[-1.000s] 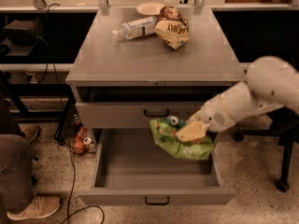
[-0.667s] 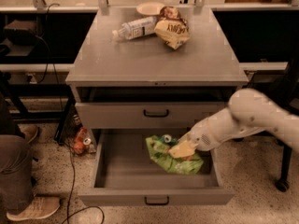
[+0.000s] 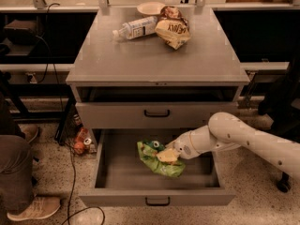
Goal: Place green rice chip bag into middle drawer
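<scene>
Camera view, crumpled green rice chip bag (image 3: pixel 151 157) in middle drawer (image 3: pixel 157 197), gripper (image 3: pixel 168 155) grasping it

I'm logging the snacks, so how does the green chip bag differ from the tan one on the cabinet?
The green rice chip bag is bright green; the tan chip bag is tan and brown. The green one lies inside the open middle drawer; the tan one sits on the cabinet top beside a plastic bottle. The gripper is at the green bag; the tan bag lies away from it. Both are crumpled.
</scene>
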Tool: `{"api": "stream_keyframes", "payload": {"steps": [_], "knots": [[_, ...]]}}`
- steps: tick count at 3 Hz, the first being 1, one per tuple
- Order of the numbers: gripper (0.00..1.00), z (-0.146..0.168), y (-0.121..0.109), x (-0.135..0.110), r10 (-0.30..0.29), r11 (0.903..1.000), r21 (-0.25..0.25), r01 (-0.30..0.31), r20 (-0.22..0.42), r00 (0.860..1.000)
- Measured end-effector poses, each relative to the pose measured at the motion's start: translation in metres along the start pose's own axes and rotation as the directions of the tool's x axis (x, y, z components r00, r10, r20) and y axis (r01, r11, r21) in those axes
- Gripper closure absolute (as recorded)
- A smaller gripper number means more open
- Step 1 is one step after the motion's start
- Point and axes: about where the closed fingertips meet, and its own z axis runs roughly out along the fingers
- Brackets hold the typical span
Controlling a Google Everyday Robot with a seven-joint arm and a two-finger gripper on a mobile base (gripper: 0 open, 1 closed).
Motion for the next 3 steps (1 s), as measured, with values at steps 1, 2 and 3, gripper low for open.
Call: {"api": "stream_keyframes", "payload": {"steps": [1, 2, 3], "knots": [[1.0, 0.039, -0.022, 0.005, 0.009, 0.9997, 0.022, -0.01, 0.042, 0.999], [0.83, 0.061, -0.037, 0.008, 0.038, 0.9982, 0.042, -0.043, 0.1, 0.994], [0.59, 0.081, -0.046, 0.007, 0.058, 0.9972, 0.038, -0.064, 0.147, 0.987]]}}
